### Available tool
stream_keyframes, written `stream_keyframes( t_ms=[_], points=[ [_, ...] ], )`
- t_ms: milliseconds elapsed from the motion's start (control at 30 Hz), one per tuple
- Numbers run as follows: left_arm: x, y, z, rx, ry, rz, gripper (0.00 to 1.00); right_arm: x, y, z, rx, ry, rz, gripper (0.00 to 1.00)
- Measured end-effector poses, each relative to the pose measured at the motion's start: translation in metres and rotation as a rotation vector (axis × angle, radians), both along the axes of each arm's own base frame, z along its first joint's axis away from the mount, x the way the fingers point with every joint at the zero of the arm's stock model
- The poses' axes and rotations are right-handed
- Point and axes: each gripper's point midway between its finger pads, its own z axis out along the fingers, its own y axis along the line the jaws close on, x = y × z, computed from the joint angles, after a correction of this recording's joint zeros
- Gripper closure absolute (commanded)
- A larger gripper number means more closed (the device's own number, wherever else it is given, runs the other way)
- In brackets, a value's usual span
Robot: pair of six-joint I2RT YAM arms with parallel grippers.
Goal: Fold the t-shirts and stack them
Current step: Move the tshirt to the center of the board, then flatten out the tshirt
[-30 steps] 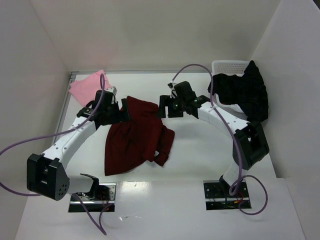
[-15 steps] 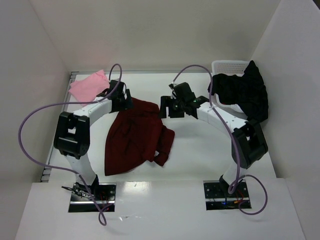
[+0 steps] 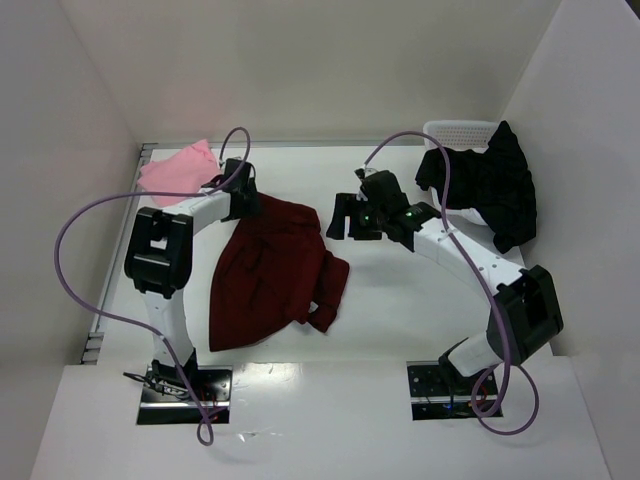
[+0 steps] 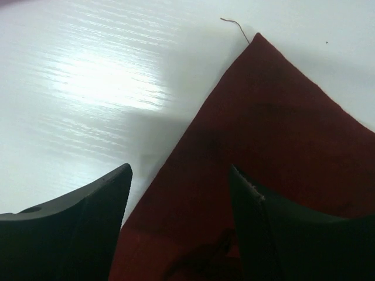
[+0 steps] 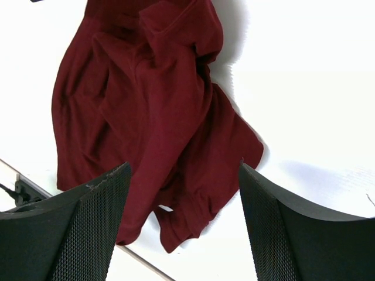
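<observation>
A dark maroon t-shirt [image 3: 270,270] lies crumpled on the white table, left of centre. My left gripper [image 3: 250,206] is open at the shirt's far left corner; the left wrist view shows that cloth corner [image 4: 275,129] lying between and beyond the two spread fingers [image 4: 76,228]. My right gripper [image 3: 345,215] is open and empty above the table, right of the shirt's far edge; its wrist view looks down on most of the maroon shirt [image 5: 146,117]. A light pink t-shirt [image 3: 180,170] lies at the far left. A black t-shirt [image 3: 490,185] hangs over the basket at the far right.
A white mesh basket [image 3: 456,134] stands in the far right corner under the black cloth. White walls close in the table on the left, back and right. Purple cables loop off both arms.
My left arm has swung its elbow up and back, the gripper staying at the shirt's far left corner. My right gripper has shifted a little to the right, away from the shirt. The shirts lie unchanged.
</observation>
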Motion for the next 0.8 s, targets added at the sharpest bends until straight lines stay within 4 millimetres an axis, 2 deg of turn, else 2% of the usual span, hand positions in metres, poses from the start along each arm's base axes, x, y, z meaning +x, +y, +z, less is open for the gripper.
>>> stream_keyframes(
  t_ms=[133, 167, 333, 467, 600, 633, 667, 700, 800],
  points=[
    [0.002, -0.004, -0.005, -0.012, 0.009, -0.011, 0.33, -0.001, -0.002, -0.004, -0.009, 0.009, -0.01, 0.2],
    [0.004, -0.005, -0.006, -0.017, 0.009, -0.015, 0.39, -0.001, -0.003, -0.005, -0.009, 0.011, -0.014, 0.2],
    [0.015, -0.01, -0.003, -0.033, -0.002, -0.027, 0.55, 0.0, -0.006, -0.007, -0.022, 0.013, -0.029, 0.17],
    [0.013, -0.012, -0.009, -0.037, 0.022, -0.035, 0.56, 0.0, -0.006, -0.008, -0.025, 0.013, -0.031, 0.17],
    [0.014, -0.013, -0.013, -0.036, 0.04, -0.036, 0.43, 0.0, -0.006, -0.01, -0.03, 0.015, -0.028, 0.16],
    [0.014, -0.012, -0.013, -0.036, 0.044, -0.036, 0.45, 0.0, -0.007, -0.01, -0.034, 0.015, -0.026, 0.16],
    [0.014, -0.012, -0.013, -0.036, 0.045, -0.036, 0.5, -0.001, -0.007, -0.011, -0.039, 0.016, -0.022, 0.15],
    [0.014, -0.012, -0.014, -0.036, 0.047, -0.034, 0.64, -0.001, -0.007, -0.011, -0.041, 0.016, -0.02, 0.15],
    [0.015, -0.012, -0.014, -0.036, 0.053, -0.034, 0.76, -0.001, -0.008, -0.012, -0.047, 0.017, -0.018, 0.15]
  ],
)
